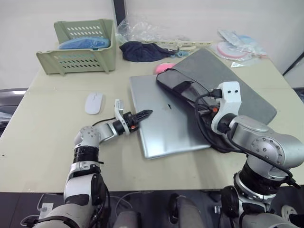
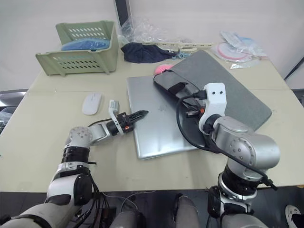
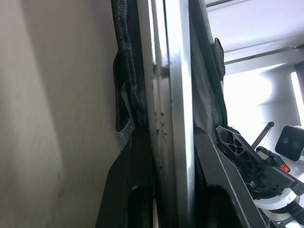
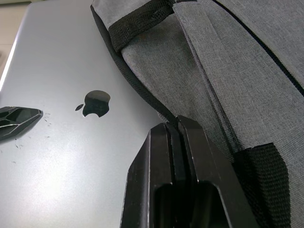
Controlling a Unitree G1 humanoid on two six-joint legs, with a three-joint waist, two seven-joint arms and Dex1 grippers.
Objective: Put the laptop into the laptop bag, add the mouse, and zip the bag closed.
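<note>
The left gripper [image 1: 146, 113] clamps the near-left edge of the laptop [image 1: 161, 118], one slim black finger over the lid and one beneath; the left wrist view shows the thin aluminium slab [image 3: 171, 118] pinched between them. The laptop is a flat, smooth silver sheet with rounded corners, its small dark logo [image 4: 96, 102] just beyond the left fingertips. Its far-right part lies tucked under the open mouth of the bag [image 1: 223, 80], a flat rectangle of coarse grey woven fabric edged in black trim, with black webbing handles [image 4: 137, 19].

The right gripper [image 4: 176, 124] sits at the bag's black-trimmed edge where it overlaps the lid, its two angular black fingers [image 4: 156, 156] pressed together; whether they pinch the trim between them cannot be told.

The mouse [image 1: 93, 102], a smooth white oval, rests on the matte beige table [image 1: 42, 142] just to the left of and beyond the left gripper, apart from the laptop. A ribbed green plastic basket [image 1: 80, 47] stands well beyond it, and a rounded pink object [image 1: 164, 68] peeks out past the bag's far-left corner.
</note>
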